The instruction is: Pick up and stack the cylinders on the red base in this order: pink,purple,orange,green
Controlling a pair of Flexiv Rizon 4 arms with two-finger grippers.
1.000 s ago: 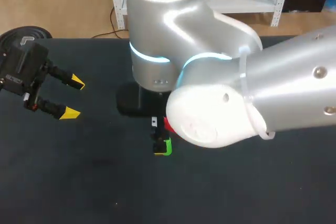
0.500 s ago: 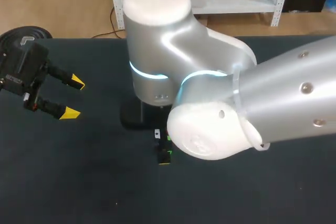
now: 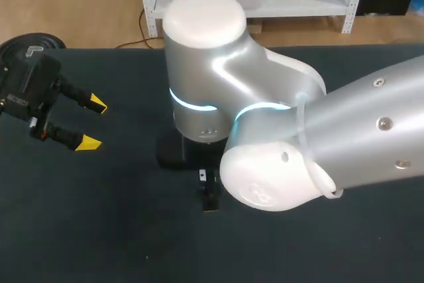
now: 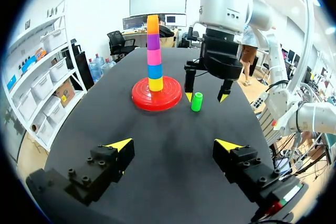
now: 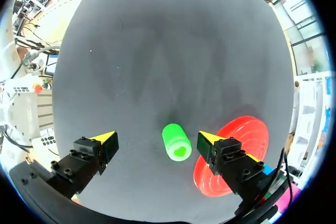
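While the left end effector (image 4: 174,144) gapes, the right end effector (image 5: 156,138) hangs spread over the green cylinder (image 5: 177,142).

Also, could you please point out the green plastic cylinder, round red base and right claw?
Green plastic cylinder (image 5: 175,137): right wrist view, its side.
Round red base (image 4: 140,97): left wrist view, bare rim.
Right claw (image 5: 156,138): right wrist view, midway between fingertips.
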